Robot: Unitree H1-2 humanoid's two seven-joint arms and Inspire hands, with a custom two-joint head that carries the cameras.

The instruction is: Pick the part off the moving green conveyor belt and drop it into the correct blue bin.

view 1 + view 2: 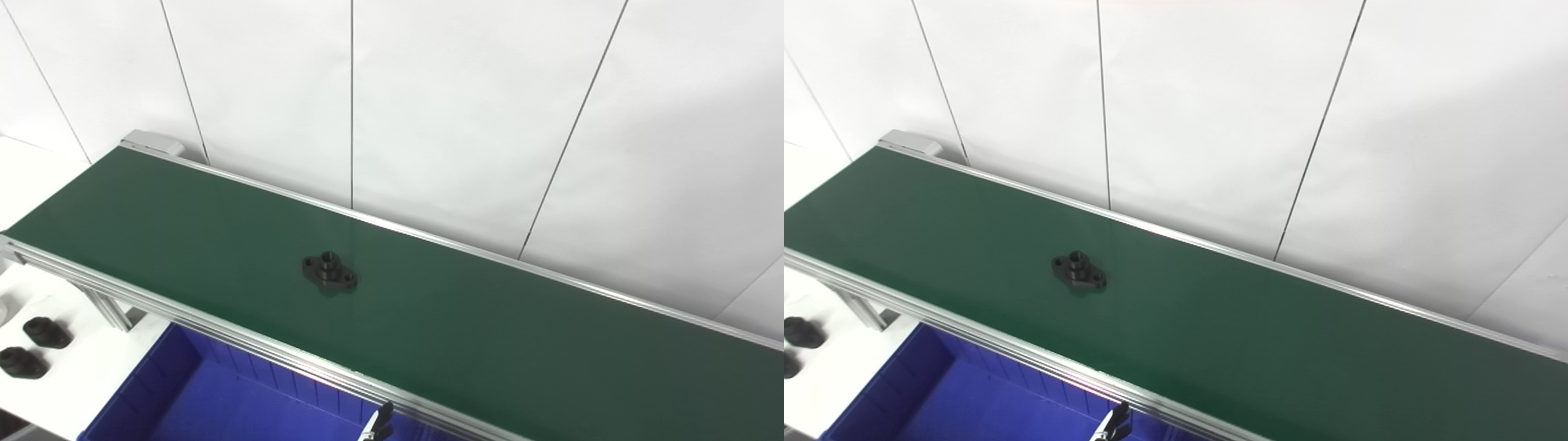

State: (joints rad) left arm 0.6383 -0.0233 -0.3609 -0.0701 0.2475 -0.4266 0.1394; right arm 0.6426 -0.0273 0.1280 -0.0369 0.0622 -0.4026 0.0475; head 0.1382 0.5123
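Note:
A black flanged part (329, 272) with a raised centre hub and two ear holes lies flat on the green conveyor belt (490, 331), near the belt's middle; it also shows in the right eye view (1078, 272). A blue bin (202, 398) sits below the belt's near rail at the bottom left, and its visible part holds nothing. Only the tip of one gripper is in view.
The belt's aluminium near rail (245, 340) runs diagonally above the bin. A small black-and-silver gripper fingertip sticks up at the bottom edge. Two black parts (46, 332) (21, 362) lie on the white table at the far left. White wall panels stand behind the belt.

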